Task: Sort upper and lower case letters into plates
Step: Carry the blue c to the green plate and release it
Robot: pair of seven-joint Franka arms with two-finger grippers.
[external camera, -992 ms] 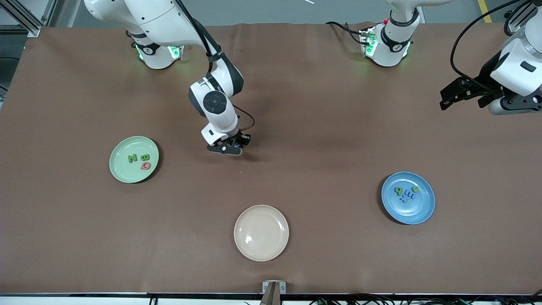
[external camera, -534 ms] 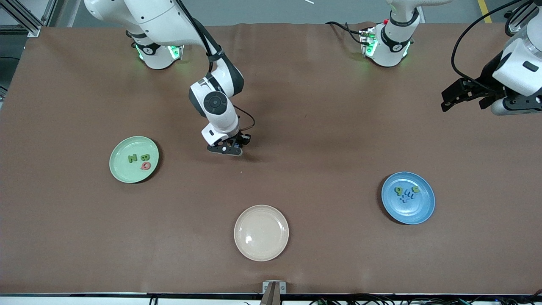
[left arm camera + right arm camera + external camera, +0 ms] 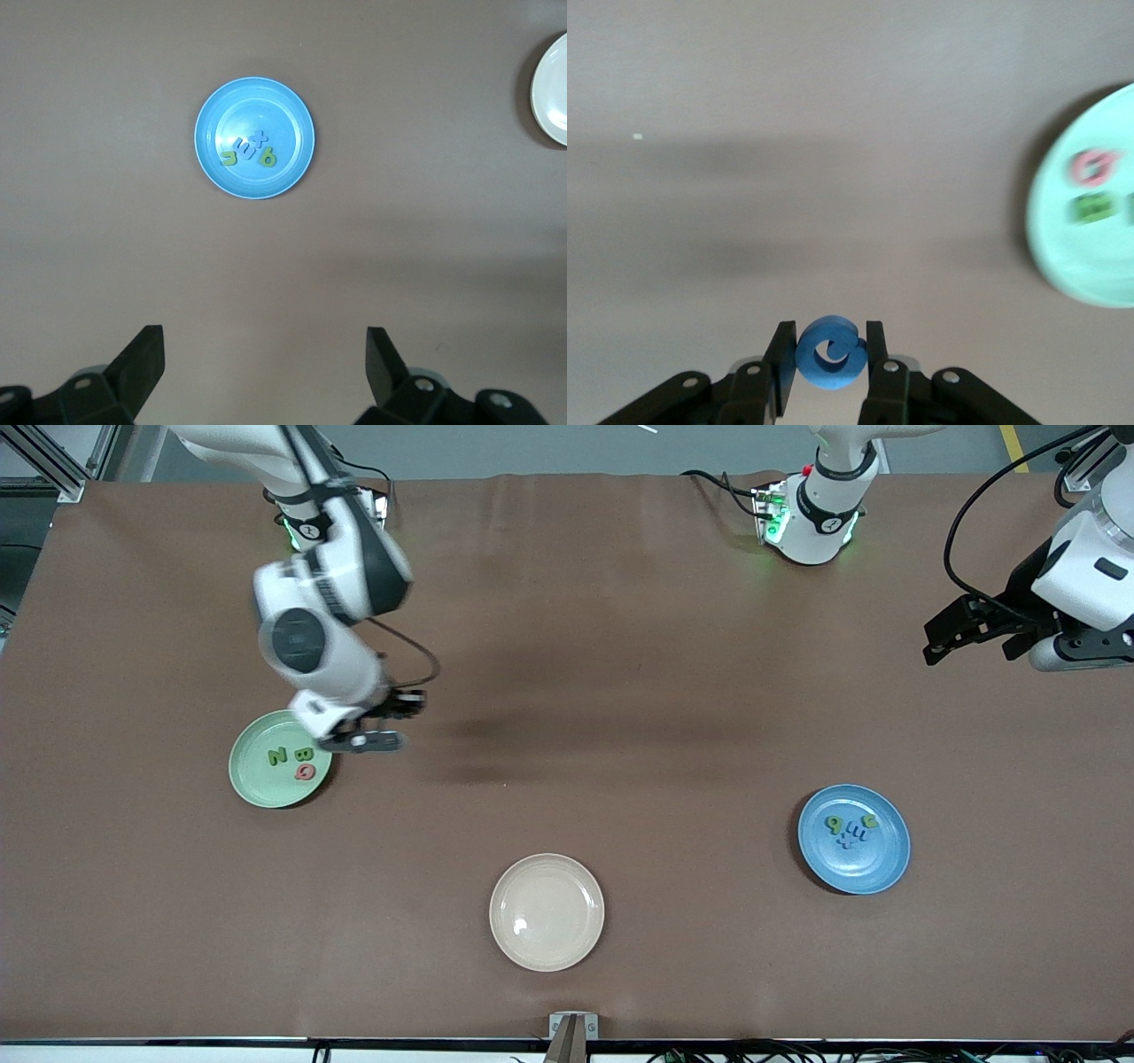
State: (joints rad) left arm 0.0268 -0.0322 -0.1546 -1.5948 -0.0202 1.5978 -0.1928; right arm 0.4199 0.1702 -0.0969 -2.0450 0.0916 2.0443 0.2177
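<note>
The blue letter (image 3: 830, 352) we carry is a small, thick, rounded piece with a curl cut through it, pinched across its outer edges between the fingers of the right claw (image 3: 830, 359); we judge it light and fairly stiff, perhaps foam or wood, so a modest squeeze across its outer edges should hold it, though its round rim could let it swivel or slip if the grip loosens. In the front view the right claw (image 3: 368, 737) hangs over the table (image 3: 620, 691) just beside the mint green plate (image 3: 252, 779), where a green N, a green B and a pink round letter already lie. The blue plate (image 3: 877, 868) toward the left arm's end holds several small green and blue letters, and the cream plate (image 3: 547, 948) sits empty nearest the camera. The left claw (image 3: 966, 631) waits with its fingers spread wide, holding nothing.
</note>
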